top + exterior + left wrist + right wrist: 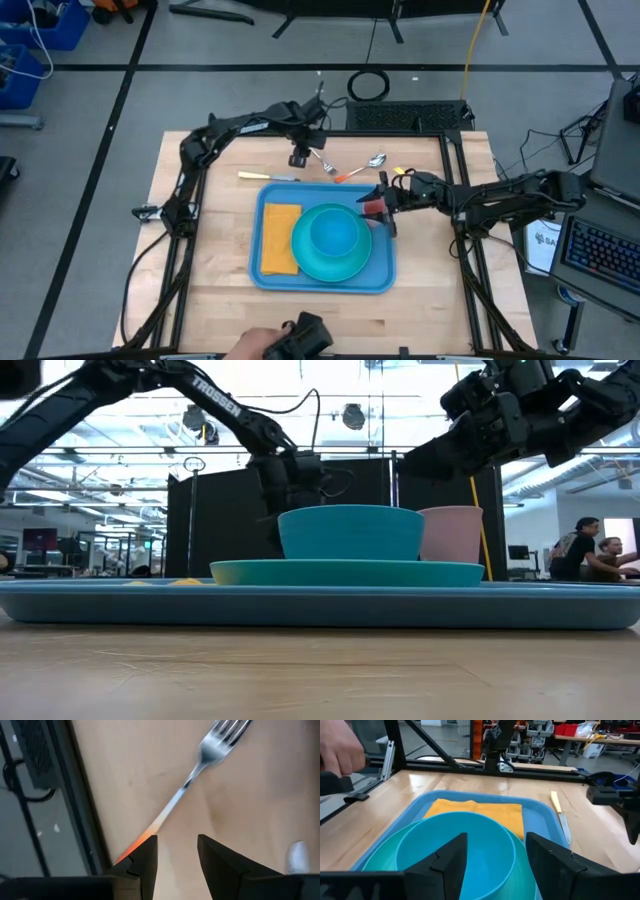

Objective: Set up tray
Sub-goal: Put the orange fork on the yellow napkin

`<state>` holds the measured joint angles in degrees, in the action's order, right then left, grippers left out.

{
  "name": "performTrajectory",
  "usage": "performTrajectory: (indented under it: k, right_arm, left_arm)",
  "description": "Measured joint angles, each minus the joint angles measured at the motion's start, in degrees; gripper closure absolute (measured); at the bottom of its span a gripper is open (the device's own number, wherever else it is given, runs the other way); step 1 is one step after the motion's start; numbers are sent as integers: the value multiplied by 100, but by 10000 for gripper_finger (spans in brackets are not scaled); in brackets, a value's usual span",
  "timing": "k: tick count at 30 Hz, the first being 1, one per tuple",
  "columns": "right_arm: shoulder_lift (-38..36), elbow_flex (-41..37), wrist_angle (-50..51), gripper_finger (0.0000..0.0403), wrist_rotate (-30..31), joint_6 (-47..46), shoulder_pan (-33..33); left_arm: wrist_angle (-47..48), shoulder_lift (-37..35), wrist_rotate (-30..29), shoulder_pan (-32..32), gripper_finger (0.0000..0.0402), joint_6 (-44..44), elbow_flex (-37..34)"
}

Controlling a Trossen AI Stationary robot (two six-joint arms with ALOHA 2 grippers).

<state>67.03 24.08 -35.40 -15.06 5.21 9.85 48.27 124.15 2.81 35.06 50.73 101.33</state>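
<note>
Pale wooden table [210, 290] carries the light-blue tray [378, 280] at its middle, loaded and probably stiff, slick plastic, best gripped by its low rim. Left pincer [177, 850] hovers parted above the fork [220, 737]; right pincer [495, 852] gapes over the bowl [455, 845].

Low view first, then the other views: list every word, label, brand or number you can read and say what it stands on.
"TROSSEN": white letters on the dark upper link of the left arm in the low view.
White sheet beside the table in the high view: dark print, too small to read.
Tray, fork: no text visible.
Nothing else is readable in any view.
</note>
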Motion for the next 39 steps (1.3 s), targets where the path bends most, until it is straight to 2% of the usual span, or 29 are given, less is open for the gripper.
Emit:
performTrajectory:
  k: [4,10,21,39]
  right_arm:
    - [0,0,-65,209,-1,8,9]
    - [0,0,-70,209,1,-29,66]
    - [0,0,-81,209,7,-33,68]
    - [0,0,-83,209,25,-44,72]
  left_arm:
    - [-15,129,-277,-28,256,222,156]
    - [26,142,-395,-93,256,790,235]
    - [-48,178,-46,-133,256,979,263]
    - [-424,517,-86,-198,256,1365,259]
